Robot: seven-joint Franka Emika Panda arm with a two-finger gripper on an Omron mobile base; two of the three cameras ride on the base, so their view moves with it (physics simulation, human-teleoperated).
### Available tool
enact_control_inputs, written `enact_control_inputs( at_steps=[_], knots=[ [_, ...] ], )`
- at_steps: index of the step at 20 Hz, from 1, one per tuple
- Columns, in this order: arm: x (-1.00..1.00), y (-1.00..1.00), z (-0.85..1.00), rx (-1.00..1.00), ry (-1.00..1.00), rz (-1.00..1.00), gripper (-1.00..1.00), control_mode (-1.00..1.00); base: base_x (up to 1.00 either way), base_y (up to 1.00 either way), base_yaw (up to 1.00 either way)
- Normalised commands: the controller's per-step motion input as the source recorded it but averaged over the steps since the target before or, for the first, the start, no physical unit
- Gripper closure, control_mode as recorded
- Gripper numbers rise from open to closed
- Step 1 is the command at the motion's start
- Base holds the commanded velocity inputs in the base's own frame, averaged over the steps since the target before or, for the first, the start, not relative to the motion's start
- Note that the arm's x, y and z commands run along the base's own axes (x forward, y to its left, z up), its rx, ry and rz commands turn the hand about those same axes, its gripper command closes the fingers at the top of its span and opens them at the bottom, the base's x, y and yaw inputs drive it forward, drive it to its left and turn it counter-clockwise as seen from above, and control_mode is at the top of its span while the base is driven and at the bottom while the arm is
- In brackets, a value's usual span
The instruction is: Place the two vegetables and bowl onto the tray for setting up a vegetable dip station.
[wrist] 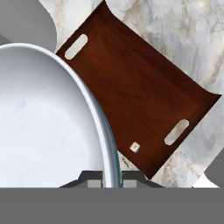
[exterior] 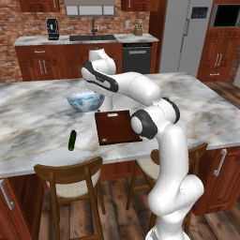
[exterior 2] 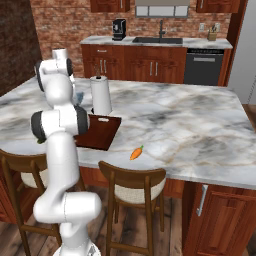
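My gripper [wrist: 108, 183] is shut on the rim of the pale blue-white bowl [wrist: 43, 122], which passes between the two finger tips. In the left base view the bowl [exterior: 84, 101] is just behind and left of the tray [exterior: 117, 127]; whether it rests on the counter I cannot tell. The tray [wrist: 140, 96] is a dark reddish-brown board with a light slot at each short end, bare apart from a tiny pale speck. The dark green cucumber [exterior: 72, 140] lies left of the tray near the front edge. The orange carrot [exterior 2: 136, 153] lies right of the tray [exterior 2: 100, 131], close to the front edge.
A white paper towel roll [exterior 2: 101, 95] stands just behind the tray. Wooden stools [exterior: 70, 180] [exterior 2: 132, 185] are tucked under the marble island's front edge. The wide marble top [exterior 2: 190, 125] stretches to the right of the carrot.
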Motion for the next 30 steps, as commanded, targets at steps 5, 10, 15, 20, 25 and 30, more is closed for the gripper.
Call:
enact_control_inputs(
  at_steps=[5, 10, 15, 20, 25, 30],
  knots=[
    [-0.38, -0.36, 0.00, 0.03, -0.03, 0.00, 1.00, -1.00, 0.00, 0.00, 0.00],
    [-0.14, -0.31, -0.01, 0.03, -0.13, 0.00, 1.00, -1.00, 0.00, 0.00, 0.00],
    [-0.02, -0.34, 0.00, 0.05, -0.20, 0.00, 1.00, -1.00, 0.00, 0.00, 0.00],
    [-0.01, -0.28, -0.02, 0.07, -0.12, 0.00, 1.00, -1.00, 0.00, 0.00, 0.00],
    [-0.02, -0.29, -0.01, 0.02, -0.01, 0.00, 1.00, -1.00, 0.00, 0.00, 0.00],
    [-0.01, -0.31, 0.00, 0.00, 0.00, 0.00, 1.00, -1.00, 0.00, 0.00, 0.00]
  ],
)
